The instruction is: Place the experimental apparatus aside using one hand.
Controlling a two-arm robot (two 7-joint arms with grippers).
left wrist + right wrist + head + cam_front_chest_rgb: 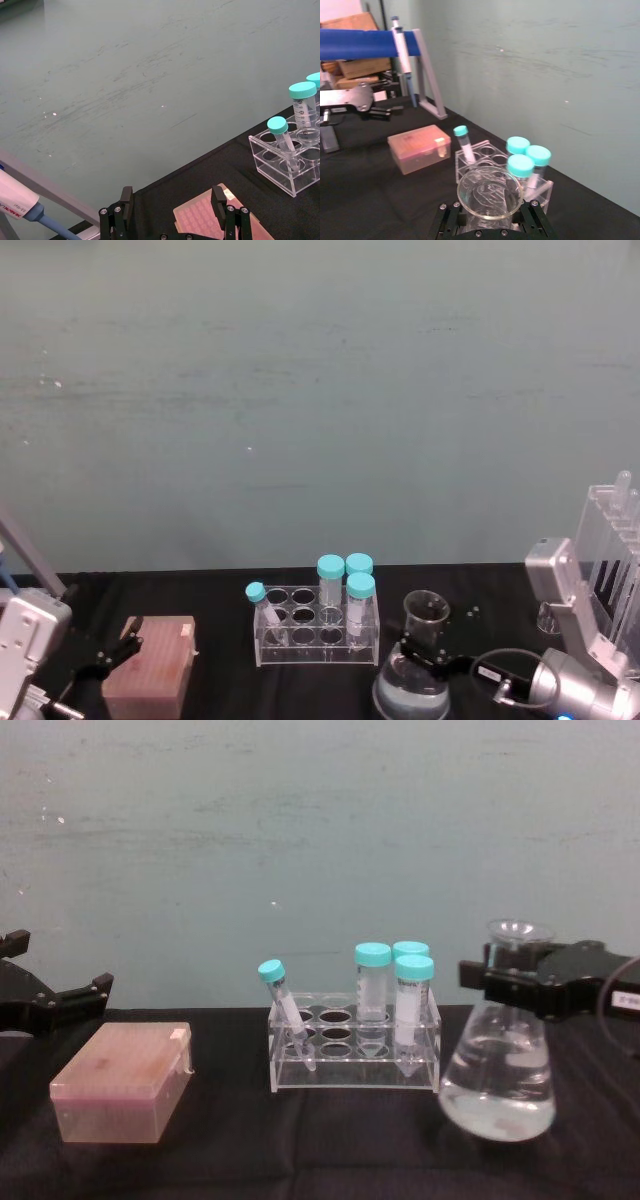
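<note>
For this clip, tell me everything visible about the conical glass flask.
The conical glass flask is clear, with a wide base, sloping walls and a narrow neck that flares at the open mouth. A shallow layer of clear liquid sits in its base. It is held at a slight tilt, right of the clear tube rack and apart from it. The right gripper is closed around its neck, one black finger on each side.

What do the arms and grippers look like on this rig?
Both grippers, the left gripper and the right gripper, are black, with flat fingers and visible screw heads. The wrist housings are silver-grey, and a black cable loops beside the right wrist.
</note>
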